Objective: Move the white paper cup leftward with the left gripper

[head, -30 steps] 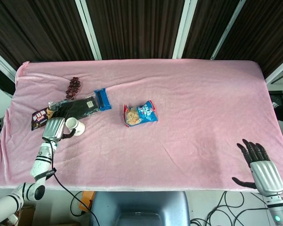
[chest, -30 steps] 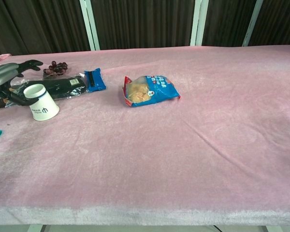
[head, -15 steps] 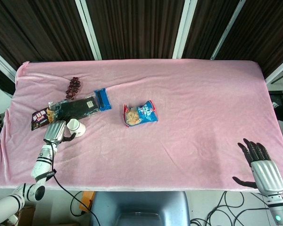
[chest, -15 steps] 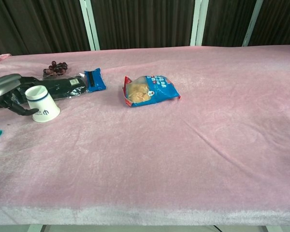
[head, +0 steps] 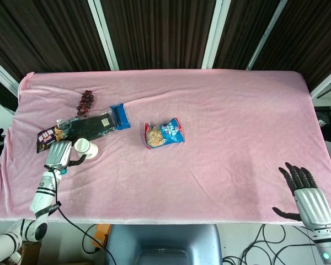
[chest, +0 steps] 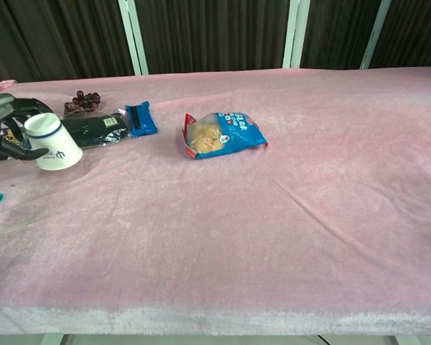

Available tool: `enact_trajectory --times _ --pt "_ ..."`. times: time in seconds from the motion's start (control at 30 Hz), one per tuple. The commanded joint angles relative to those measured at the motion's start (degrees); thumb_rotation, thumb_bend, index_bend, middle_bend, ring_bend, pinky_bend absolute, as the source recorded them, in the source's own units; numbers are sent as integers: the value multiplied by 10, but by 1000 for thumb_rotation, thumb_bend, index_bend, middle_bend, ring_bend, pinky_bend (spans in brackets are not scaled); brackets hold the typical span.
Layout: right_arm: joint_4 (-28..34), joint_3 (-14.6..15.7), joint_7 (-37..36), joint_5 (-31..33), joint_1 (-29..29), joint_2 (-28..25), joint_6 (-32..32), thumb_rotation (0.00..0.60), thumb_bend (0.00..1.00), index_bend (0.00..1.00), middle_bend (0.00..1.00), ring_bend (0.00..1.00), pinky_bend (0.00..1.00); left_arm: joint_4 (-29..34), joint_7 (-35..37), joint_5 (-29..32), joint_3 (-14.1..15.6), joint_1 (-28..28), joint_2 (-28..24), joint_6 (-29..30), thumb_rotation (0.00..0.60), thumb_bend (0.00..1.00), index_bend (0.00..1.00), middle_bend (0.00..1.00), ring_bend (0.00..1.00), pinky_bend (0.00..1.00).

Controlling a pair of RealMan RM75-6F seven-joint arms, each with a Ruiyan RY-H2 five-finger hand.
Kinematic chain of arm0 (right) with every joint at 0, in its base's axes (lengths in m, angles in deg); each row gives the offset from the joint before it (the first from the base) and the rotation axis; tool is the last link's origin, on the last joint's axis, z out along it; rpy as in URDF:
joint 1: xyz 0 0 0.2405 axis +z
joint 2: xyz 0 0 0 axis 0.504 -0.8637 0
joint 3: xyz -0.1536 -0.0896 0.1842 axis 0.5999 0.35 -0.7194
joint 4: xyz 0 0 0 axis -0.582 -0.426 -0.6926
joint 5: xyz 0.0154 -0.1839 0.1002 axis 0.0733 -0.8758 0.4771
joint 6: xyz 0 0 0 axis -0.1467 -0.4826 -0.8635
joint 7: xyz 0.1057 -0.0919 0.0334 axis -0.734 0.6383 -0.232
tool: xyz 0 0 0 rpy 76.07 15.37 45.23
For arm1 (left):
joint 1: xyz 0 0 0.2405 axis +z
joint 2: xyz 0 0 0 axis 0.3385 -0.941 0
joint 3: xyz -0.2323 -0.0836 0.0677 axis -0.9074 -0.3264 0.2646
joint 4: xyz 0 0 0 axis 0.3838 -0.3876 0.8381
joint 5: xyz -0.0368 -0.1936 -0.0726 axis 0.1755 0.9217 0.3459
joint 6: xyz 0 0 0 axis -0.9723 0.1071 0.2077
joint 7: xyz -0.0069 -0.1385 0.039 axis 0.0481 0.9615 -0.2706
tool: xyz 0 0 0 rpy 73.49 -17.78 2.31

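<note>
Since a moment ago, the left hand point(head: 58, 154), fingers clamped on the tilted white paper cup point(chest: 52, 141), sits further left, nearer the pink desk point(head: 220, 138) edge.

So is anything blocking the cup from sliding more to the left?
Only the left hand itself, which is right against the white paper cup on that side. Past it lies bare pink cloth; the dark packet sits behind, not in the way.

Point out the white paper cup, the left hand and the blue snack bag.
white paper cup point(chest: 54, 144), chest view, on its side wall.
left hand point(head: 57, 153), head view, on the silver back of the hand.
blue snack bag point(head: 164, 132), head view, on the bag's middle.
</note>
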Motion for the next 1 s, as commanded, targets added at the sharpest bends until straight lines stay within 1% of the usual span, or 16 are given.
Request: enact_trajectory --times 0.03,0.13,0.23,0.53,0.67,0.73,0.77,0.8,0.83,0.87,0.9,0.97,1.0 --pt "1 0 2 0 0 0 0 600 214 0 0 0 0 42 -5 -14 21 35 -47 28 600 319 407 466 388 416" --pt "2 0 5 0 0 2 -1 600 214 0 0 0 0 63 -10 -9 36 58 -74 33 600 317 397 463 388 406" --pt "2 0 11 -2 1 5 2 600 213 0 0 0 0 68 -5 -4 48 75 -87 30 600 316 395 461 388 399" --pt "5 1 26 -1 4 12 10 600 214 0 0 0 0 22 27 -5 61 90 -71 14 600 316 383 445 386 372" --pt "5 0 24 1 4 11 7 600 214 0 0 0 0 14 39 -11 65 92 -66 10 600 313 353 429 371 356" --pt "5 0 22 1 3 10 6 600 214 0 0 0 0 12 44 -13 66 91 -66 4 600 310 288 393 337 339" --pt "5 0 22 1 3 9 6 600 214 0 0 0 0 13 48 -14 66 91 -66 2 600 309 210 343 295 322" --pt "5 0 21 1 3 9 5 600 214 0 0 0 0 13 51 -16 67 90 -67 0 600 308 119 271 233 303" --pt "5 0 21 1 3 9 5 600 214 0 0 0 0 12 51 -18 66 90 -67 1 600 307 67 216 185 289" --pt "5 0 20 1 2 9 5 600 213 0 0 0 0 12 51 -19 66 91 -67 3 600 306 15 131 111 265" --pt "4 0 20 1 2 8 5 600 213 0 0 0 0 12 49 -20 65 92 -67 8 600 302 0 64 54 240" --pt "4 0 20 1 2 8 5 600 213 0 0 0 0 14 50 -22 64 94 -68 15 600 296 0 5 5 201" --pt "4 0 20 1 2 8 5 600 214 0 0 0 0 15 51 -23 63 95 -69 16 600 293 0 1 1 193"
